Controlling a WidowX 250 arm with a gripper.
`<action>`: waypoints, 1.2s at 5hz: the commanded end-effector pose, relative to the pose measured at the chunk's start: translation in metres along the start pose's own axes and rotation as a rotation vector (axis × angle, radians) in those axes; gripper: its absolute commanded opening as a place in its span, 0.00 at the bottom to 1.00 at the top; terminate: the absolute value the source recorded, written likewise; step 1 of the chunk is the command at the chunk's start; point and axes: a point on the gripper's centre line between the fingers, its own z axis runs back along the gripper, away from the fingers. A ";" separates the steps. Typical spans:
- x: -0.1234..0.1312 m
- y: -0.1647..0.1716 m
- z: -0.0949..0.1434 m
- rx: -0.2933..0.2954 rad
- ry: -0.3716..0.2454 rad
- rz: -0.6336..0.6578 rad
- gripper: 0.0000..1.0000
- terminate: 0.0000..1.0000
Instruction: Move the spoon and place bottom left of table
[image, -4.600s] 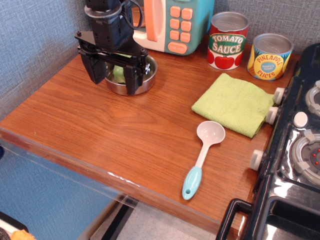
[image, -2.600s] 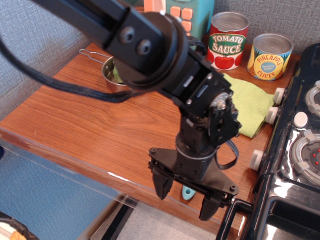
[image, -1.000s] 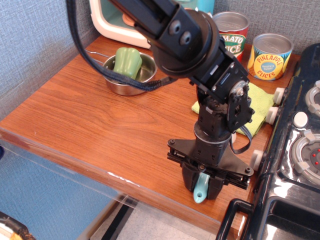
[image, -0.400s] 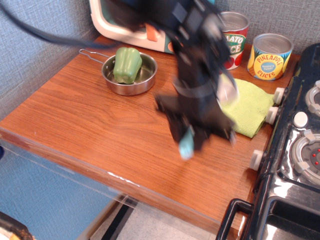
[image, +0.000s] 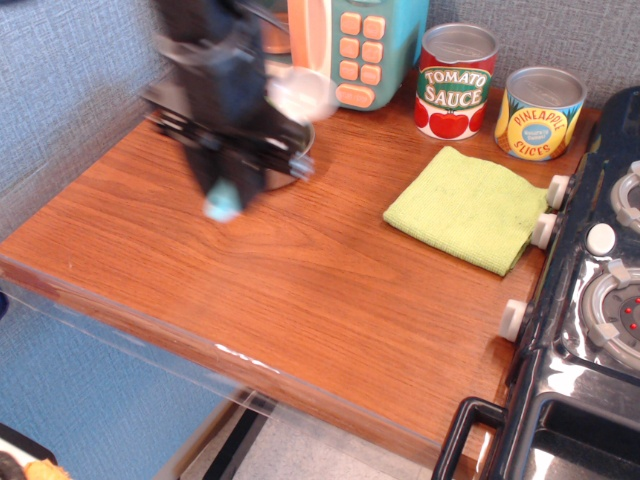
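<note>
My black gripper (image: 226, 190) is blurred by motion over the back left of the reddish-brown table (image: 300, 280). It is shut on the spoon (image: 290, 95). The spoon's white bowl sticks out to the upper right of the gripper, and its light blue handle end (image: 221, 209) hangs below the fingers. The spoon is held above the tabletop, in front of the metal bowl.
A metal bowl (image: 290, 168) is mostly hidden behind the gripper. A toy microwave (image: 350, 45) stands at the back. Tomato sauce can (image: 455, 80) and pineapple can (image: 540, 112) stand back right. A green cloth (image: 468, 207) lies right of centre. A black toy stove (image: 590, 300) lines the right edge.
The gripper closed on the spoon near the front right, lifted it, and has carried it quickly left and back across the table to above the back-left area.
</note>
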 end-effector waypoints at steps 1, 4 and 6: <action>-0.006 0.096 -0.011 -0.025 0.117 0.043 0.00 0.00; -0.008 0.178 -0.035 0.159 0.188 0.003 0.00 0.00; -0.007 0.169 -0.057 0.098 0.195 -0.072 0.00 0.00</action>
